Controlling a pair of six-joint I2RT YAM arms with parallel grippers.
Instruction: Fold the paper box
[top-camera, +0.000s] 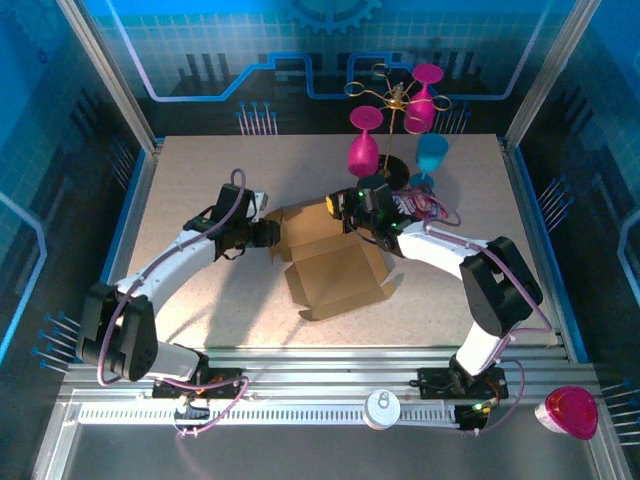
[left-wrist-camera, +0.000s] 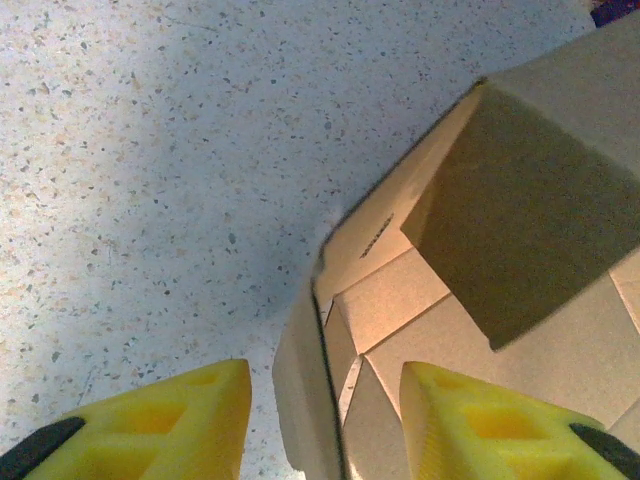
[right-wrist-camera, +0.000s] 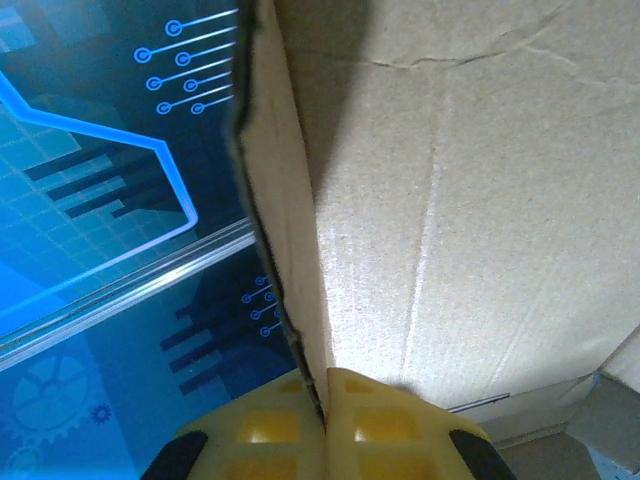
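The paper box (top-camera: 335, 268) is brown cardboard, partly folded, lying mid-table with its walls raised at the back and left. My left gripper (top-camera: 272, 236) is at its left side. In the left wrist view its yellow fingers (left-wrist-camera: 190, 415) stand open on either side of an upright side wall (left-wrist-camera: 305, 400), with a gap on each side. My right gripper (top-camera: 347, 208) is at the box's back right corner. There the right gripper (right-wrist-camera: 325, 400) is shut on the edge of a raised cardboard panel (right-wrist-camera: 470, 200).
Behind the box stand pink goblets (top-camera: 364, 152), a blue cup (top-camera: 432, 156) and a wire rack (top-camera: 397, 100). A purple packet (top-camera: 432, 208) lies beside the right arm. A pink glass (top-camera: 570, 412) and a white lid (top-camera: 382, 408) rest on the front rail.
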